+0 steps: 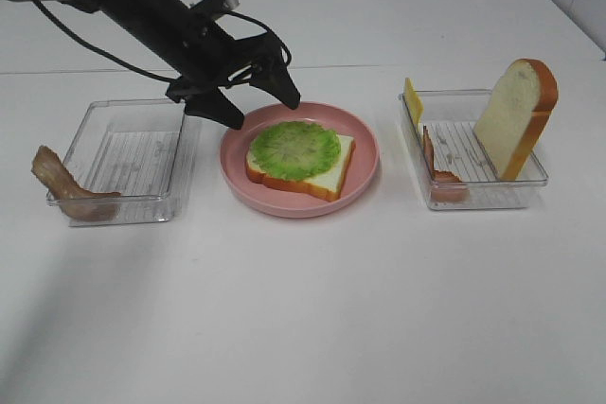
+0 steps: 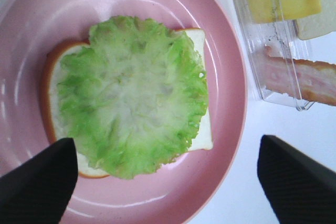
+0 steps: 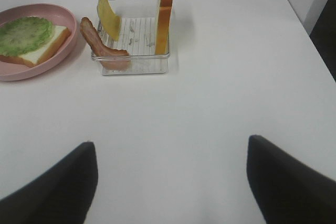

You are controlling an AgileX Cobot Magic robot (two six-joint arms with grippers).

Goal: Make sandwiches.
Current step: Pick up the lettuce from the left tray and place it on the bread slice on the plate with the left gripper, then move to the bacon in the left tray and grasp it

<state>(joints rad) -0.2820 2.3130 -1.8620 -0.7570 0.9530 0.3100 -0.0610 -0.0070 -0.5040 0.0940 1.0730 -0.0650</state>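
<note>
Showing an early stage of assembly: on the pink plate (image 1: 284,207) lies one bread slice (image 1: 327,175) topped with lettuce (image 1: 294,149), and nothing more. The left end effector (image 1: 260,108) hovers over the plate's far edge, fingers spread and empty. The right end effector (image 3: 170,187), likewise spread and empty, hangs over bare bench (image 3: 210,103) well apart from the plate. The right-hand tray (image 1: 473,198) beside the plate holds a cheese slice (image 1: 413,101), a bacon strip (image 1: 437,163) and an upright bread slice (image 1: 516,115). A second bacon strip (image 1: 62,182) drapes over the left-hand tray (image 1: 123,163). Bacon, cheese and the top slice appear not yet added.
</note>
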